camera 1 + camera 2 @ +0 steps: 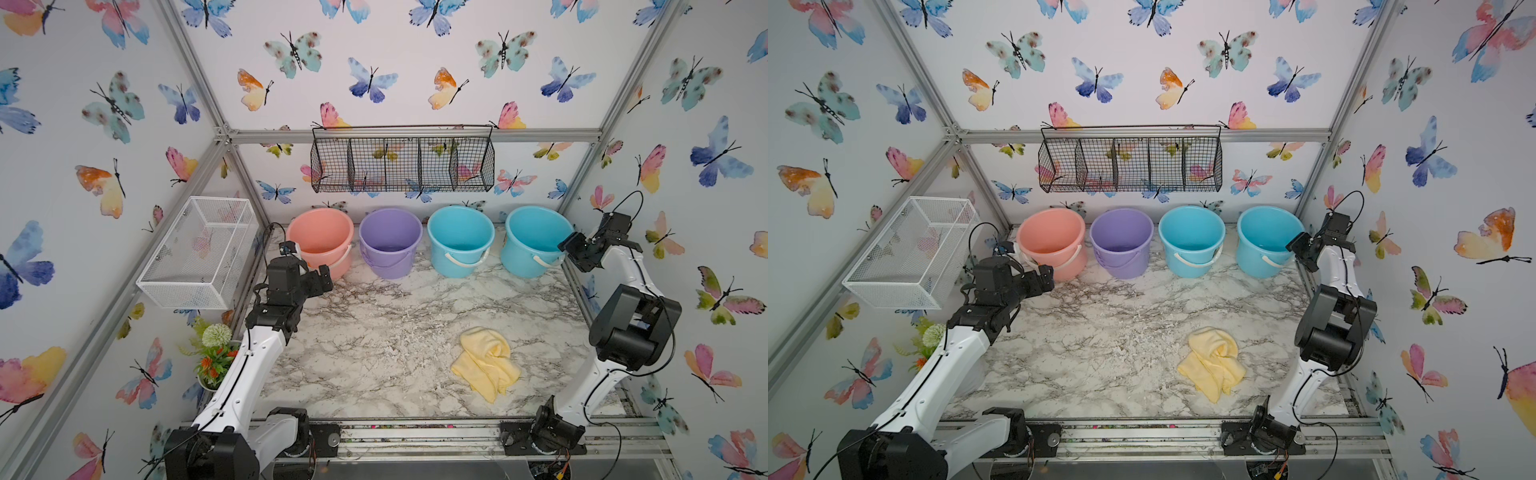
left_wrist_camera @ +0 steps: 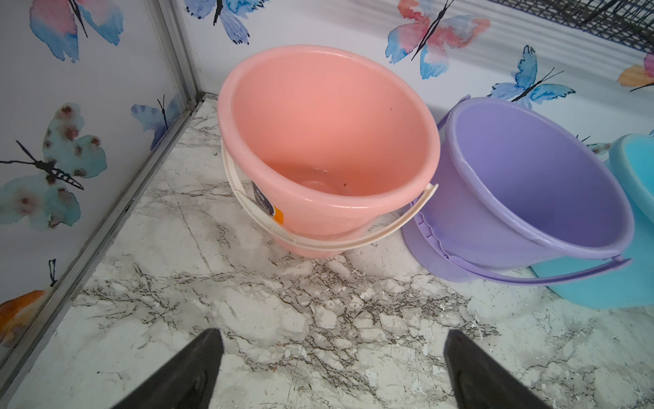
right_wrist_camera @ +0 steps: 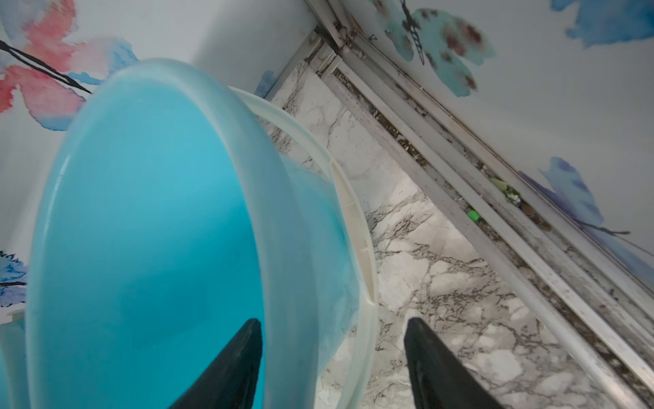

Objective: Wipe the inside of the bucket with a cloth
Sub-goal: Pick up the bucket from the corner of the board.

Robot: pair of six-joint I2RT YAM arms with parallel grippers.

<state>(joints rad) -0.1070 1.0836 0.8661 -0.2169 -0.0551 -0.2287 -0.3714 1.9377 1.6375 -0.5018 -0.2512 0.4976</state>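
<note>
A marble-print desk [image 1: 374, 332] fills the floor of a cell framed in aluminium rail [image 1: 415, 135], with butterfly wallpaper [image 1: 415, 83] on all three walls. Along the back stand four round plastic buckets: pink [image 1: 320, 237], purple [image 1: 390, 241], blue [image 1: 460, 239] and an end bucket [image 1: 536, 237] (also blue), each with a thin bail handle. A black wire basket [image 1: 403, 166] hangs above them. A white mesh basket [image 1: 199, 253] sits at centre left, over a small plant [image 1: 216, 349].

The cloth [image 1: 486, 359], soft pale yellow terry, lies crumpled on the desk at lower right of centre in both top views, well apart from both arms. Neither wrist view shows it.

Only the left wrist view shows a dark label [image 2: 263, 203] on the pink bucket's side. The left end effector [image 2: 332, 333] hovers over bare desk, fingers wide apart. Only the right wrist view shows grit and a green scrap [image 3: 473, 215] in the rail channel. There the right end effector [image 3: 332, 320] is apart, one finger inside the end bucket's rim, one outside.
</note>
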